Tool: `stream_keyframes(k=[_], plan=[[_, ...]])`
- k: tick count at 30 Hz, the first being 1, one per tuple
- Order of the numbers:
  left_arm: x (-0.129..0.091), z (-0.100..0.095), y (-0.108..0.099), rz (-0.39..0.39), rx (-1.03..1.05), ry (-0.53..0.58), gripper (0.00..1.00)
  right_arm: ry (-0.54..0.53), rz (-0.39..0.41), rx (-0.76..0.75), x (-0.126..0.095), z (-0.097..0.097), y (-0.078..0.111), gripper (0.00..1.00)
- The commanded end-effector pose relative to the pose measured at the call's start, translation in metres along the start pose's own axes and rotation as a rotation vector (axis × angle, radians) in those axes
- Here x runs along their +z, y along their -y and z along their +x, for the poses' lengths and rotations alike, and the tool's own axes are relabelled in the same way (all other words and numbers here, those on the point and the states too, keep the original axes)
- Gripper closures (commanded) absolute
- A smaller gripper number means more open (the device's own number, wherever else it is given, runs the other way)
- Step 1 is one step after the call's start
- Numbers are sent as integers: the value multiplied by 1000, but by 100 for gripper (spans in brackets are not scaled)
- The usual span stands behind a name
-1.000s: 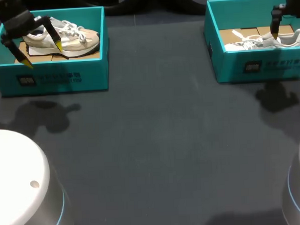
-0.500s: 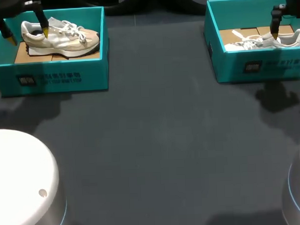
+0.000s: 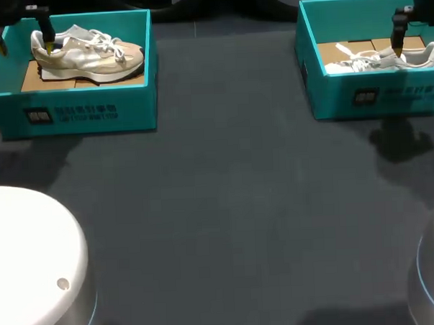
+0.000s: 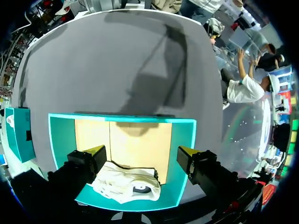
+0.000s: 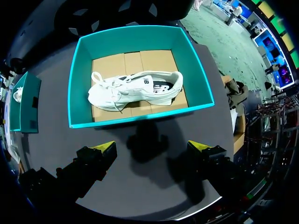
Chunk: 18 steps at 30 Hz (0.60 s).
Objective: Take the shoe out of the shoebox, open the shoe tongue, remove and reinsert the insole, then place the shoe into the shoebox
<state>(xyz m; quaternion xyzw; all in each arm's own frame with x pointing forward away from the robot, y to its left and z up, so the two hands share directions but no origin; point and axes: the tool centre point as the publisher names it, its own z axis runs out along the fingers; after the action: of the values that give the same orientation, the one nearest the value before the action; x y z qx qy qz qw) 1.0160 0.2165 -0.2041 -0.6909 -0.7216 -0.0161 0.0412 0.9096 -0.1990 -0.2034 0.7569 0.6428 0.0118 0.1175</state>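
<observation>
Head view: two teal shoeboxes (image 3: 139,108) (image 3: 329,100), one shoe (image 3: 97,56) (image 3: 371,62) inside each.

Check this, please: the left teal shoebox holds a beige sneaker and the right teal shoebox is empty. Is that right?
Not quite. The right teal shoebox is not empty: the right wrist view shows a white sneaker lying in it. The left teal shoebox does hold a beige sneaker.

Robot lab (twin arms (image 3: 27,264), grey table (image 3: 233,205))
</observation>
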Motion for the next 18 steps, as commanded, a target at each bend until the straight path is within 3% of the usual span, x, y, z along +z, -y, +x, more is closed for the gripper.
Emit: stream_keyframes(k=[1, 8, 18], plan=[[-1, 5, -37, 75, 6, 10, 0, 0, -1, 0, 0, 0, 0, 0], [-1, 5, -37, 75, 6, 10, 0, 0, -1, 0, 0, 0, 0, 0], [19, 35, -116, 19, 59, -22, 0, 0, -1, 0, 0, 0, 0, 0]])
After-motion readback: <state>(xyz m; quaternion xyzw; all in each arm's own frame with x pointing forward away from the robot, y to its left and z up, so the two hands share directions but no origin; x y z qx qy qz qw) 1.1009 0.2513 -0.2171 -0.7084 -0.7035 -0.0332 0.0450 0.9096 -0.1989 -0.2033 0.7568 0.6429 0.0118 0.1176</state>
